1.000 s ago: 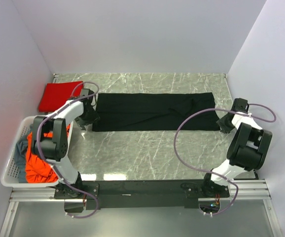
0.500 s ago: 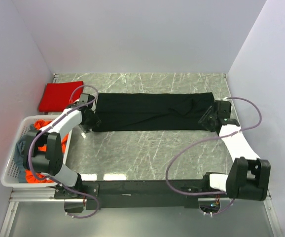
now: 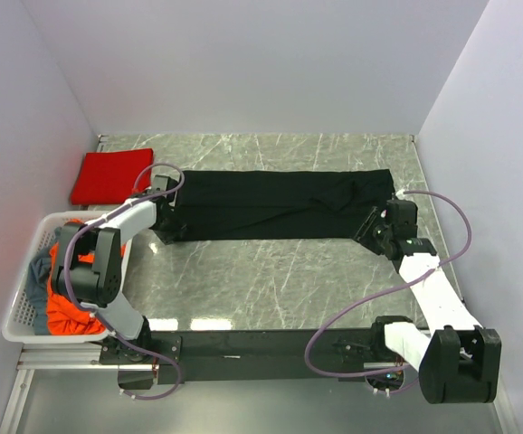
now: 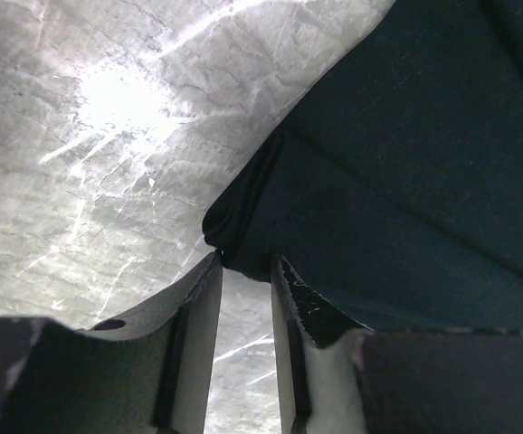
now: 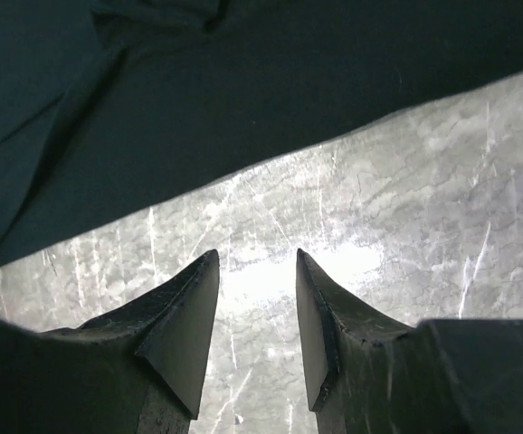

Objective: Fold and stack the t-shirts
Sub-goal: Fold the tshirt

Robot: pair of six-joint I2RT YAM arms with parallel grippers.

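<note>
A large black t-shirt (image 3: pixel 280 203) lies folded into a long strip across the back of the table. My left gripper (image 3: pixel 164 231) is at its near left corner. In the left wrist view the corner of the black t-shirt (image 4: pixel 243 244) sits right at the fingertips of the left gripper (image 4: pixel 246 259), whose jaws are narrow with a gap still showing. My right gripper (image 3: pixel 368 228) is raised by the near right corner. Seen from the right wrist, the right gripper (image 5: pixel 257 255) is open over bare table, just short of the cloth edge (image 5: pixel 243 136). A bright red t-shirt (image 3: pixel 112 174) lies folded at the back left.
A white perforated basket (image 3: pixel 23 312) stands at the left edge. It holds an orange-red t-shirt (image 3: pixel 67 312) and a grey-blue one (image 3: pixel 40 271). Walls close in the table on three sides. The arm bases stand on a black rail (image 3: pixel 261 344) at the near edge.
The right arm has swung in from the right wall to the strip's near right corner. The left jaws have narrowed at the near left corner.
</note>
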